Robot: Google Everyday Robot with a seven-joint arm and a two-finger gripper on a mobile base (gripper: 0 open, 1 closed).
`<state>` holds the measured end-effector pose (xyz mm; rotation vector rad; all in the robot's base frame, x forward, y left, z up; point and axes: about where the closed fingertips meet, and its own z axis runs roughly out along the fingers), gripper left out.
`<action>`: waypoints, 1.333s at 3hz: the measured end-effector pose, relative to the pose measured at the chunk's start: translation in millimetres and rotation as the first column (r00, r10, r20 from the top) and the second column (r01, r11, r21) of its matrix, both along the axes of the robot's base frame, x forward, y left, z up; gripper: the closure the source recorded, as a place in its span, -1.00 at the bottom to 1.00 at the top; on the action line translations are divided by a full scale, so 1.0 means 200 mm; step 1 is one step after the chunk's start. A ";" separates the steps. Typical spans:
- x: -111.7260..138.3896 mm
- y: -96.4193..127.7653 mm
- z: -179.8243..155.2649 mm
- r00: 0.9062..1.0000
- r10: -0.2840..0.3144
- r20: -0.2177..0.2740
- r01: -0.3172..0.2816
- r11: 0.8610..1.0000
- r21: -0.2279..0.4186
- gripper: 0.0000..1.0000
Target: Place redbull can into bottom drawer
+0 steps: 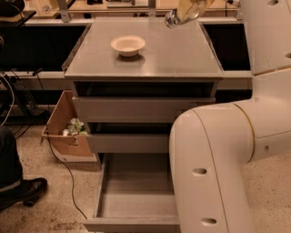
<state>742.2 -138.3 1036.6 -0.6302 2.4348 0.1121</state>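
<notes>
The redbull can (172, 18) shows as a small silver can end at the top of the camera view, above the back right of the grey cabinet top (182, 54). My gripper (187, 10) is shut on it and holds it tilted in the air, and its cream fingers (191, 7) cover most of the can. The bottom drawer (136, 200) is pulled wide open at the foot of the cabinet, and its plain grey inside holds nothing. My large white arm (213, 159) hides the drawer's right side.
A cream round bowl (128, 45) sits on the cabinet top, left of the can. The two upper drawers (136, 109) stand slightly open. An open cardboard box (63, 132) with scraps, a cable and a person's shoe (25, 191) are on the floor at the left.
</notes>
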 end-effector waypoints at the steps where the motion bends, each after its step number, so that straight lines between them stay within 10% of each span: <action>1: 0.02 -0.02 -0.13 0.996 -0.038 -0.075 0.038 0.999 -0.005 1.00; 4: 0.07 0.17 -0.40 0.982 0.064 -0.177 -0.045 0.993 0.110 1.00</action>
